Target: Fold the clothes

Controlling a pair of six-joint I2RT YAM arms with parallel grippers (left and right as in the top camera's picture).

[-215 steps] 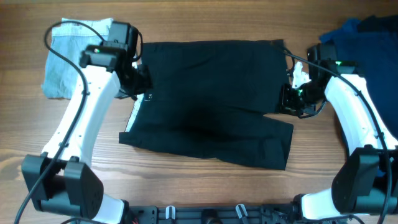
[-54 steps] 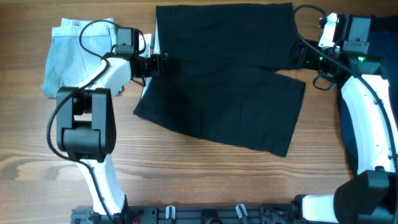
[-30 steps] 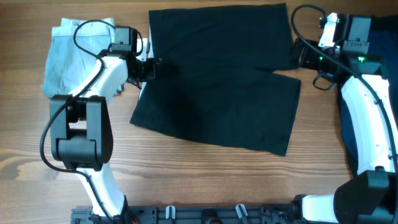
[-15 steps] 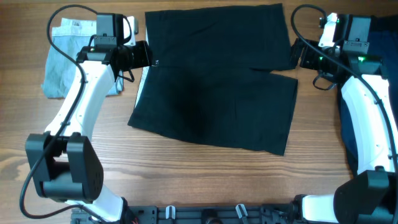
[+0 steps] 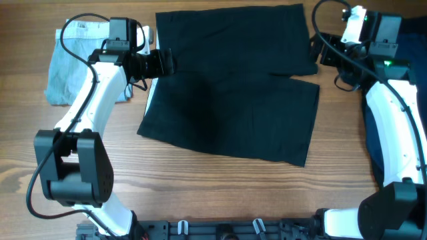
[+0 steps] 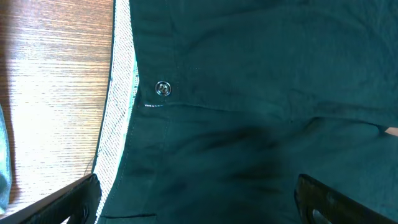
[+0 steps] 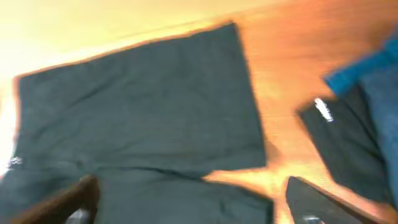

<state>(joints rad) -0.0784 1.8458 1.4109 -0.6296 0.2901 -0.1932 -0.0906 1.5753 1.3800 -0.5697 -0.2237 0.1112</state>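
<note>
The black shorts [image 5: 230, 87] lie spread flat in the middle of the desk [image 5: 220, 193], waistband [image 6: 121, 93] toward 9 o'clock and legs toward 3 o'clock. The lower leg splays toward 5 o'clock.

The step in hand looks like taking hold for the first fold. To do it well, each side should pinch a matching corner of one long edge, waistband end and hem end. They should lift together, keep the cloth taut between them, and lay edge on edge so no crease is trapped. The splayed leg probably needs squaring too.

The left arm [image 5: 93, 87] reaches in from 7 o'clock, its wrist turned toward 3 o'clock over the waistband near the button [image 6: 163, 88]. The left fingers [image 6: 59, 202] stand wide apart, grasping nothing. The right arm [image 5: 387, 113] rises along the 3 o'clock side, wrist near the upper leg's hem. The right fingers [image 7: 314, 202] are also spread, blurred, and empty.

A pale-blue garment [image 5: 70, 63] sits at 10 o'clock and a navy pile [image 5: 407, 33] at 2 o'clock.
</note>
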